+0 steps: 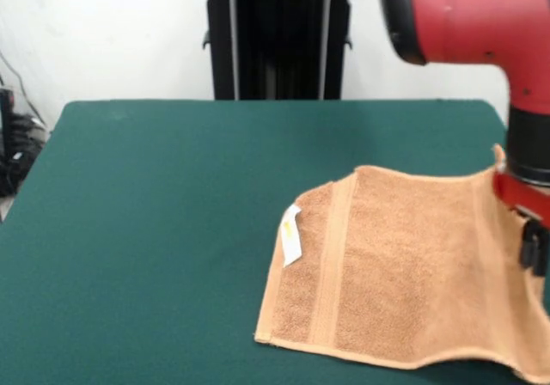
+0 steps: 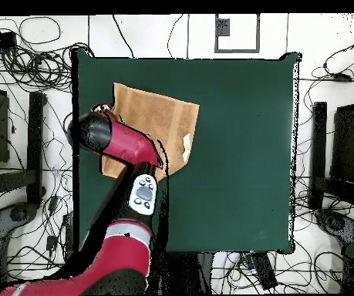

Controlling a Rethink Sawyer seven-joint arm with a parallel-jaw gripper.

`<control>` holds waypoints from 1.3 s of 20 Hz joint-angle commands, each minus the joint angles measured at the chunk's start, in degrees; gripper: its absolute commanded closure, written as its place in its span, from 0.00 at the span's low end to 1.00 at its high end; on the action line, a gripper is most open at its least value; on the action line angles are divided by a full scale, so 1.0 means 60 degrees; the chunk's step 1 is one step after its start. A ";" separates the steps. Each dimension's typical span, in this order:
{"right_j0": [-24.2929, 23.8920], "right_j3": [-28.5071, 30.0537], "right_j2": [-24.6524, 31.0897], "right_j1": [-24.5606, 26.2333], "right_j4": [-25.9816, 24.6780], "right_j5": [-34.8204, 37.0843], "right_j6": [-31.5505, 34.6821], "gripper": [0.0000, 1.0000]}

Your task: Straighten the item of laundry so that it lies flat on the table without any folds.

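In the front view, a dark green felt-covered table [image 1: 155, 230] fills most of the picture, its cloth smooth and bare apart from the laundry. Behind it stand a plain white wall [image 1: 103, 33] and a black pedestal column [image 1: 277, 41]. Some dark cables [image 1: 15, 144] hang at the left edge beside the table. The red and black arm [image 1: 481, 15] comes down at the right, and its gripper [image 1: 528, 230] sits at the right edge, over the towel's right end. It is clenched. The orange-tan terry hand towel [image 1: 404, 273] spreads out to the left of the gripper, mostly flat. A woven band [image 1: 331, 265] runs near its far-left edge, and a small white tag [image 1: 291, 235] sticks out from that edge. The towel's right end rises slightly against the gripper.

In the overhead view, the green table [image 2: 241, 154] is a large rectangle on a white floor [image 2: 172, 35] strewn with black cables [image 2: 25, 46]. Dark stands [image 2: 37, 139] flank the table on both sides. The arm [image 2: 122, 142] reaches up from the bottom and hides the gripper beneath its red wrist. The towel [image 2: 156, 116] lies near the table's upper left corner, extending rightward and upward from under the arm. The white tag [image 2: 186, 141] shows at the towel's right edge, well apart from the wrist. The rest of the table, right of the tool, is bare green cloth.
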 commanded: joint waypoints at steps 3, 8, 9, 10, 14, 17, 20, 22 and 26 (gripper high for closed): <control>0.0908 -0.2361 -0.1568 0.1259 0.0536 0.1976 0.4506 1.00; 0.1272 -0.2261 -0.2127 0.1496 0.0124 0.1700 0.4463 0.00; 0.1194 -0.2187 -0.1801 0.1397 0.0194 0.1873 0.4503 0.00; 0.1198 -0.2151 -0.1778 0.1376 0.0219 0.1815 0.4545 0.00; 0.1023 -0.1745 -0.1460 0.0983 0.0163 0.1691 0.4143 0.00; 0.0886 -0.0988 -0.1205 0.0284 0.0049 0.1811 0.3661 0.00; 0.0583 -0.0045 -0.0730 -0.0324 -0.0008 0.1469 0.2965 0.00; 0.0324 0.0473 -0.0399 -0.0580 -0.0056 0.1189 0.2549 0.00; -0.0116 0.1526 0.0218 -0.1180 -0.0228 0.0645 0.1869 0.00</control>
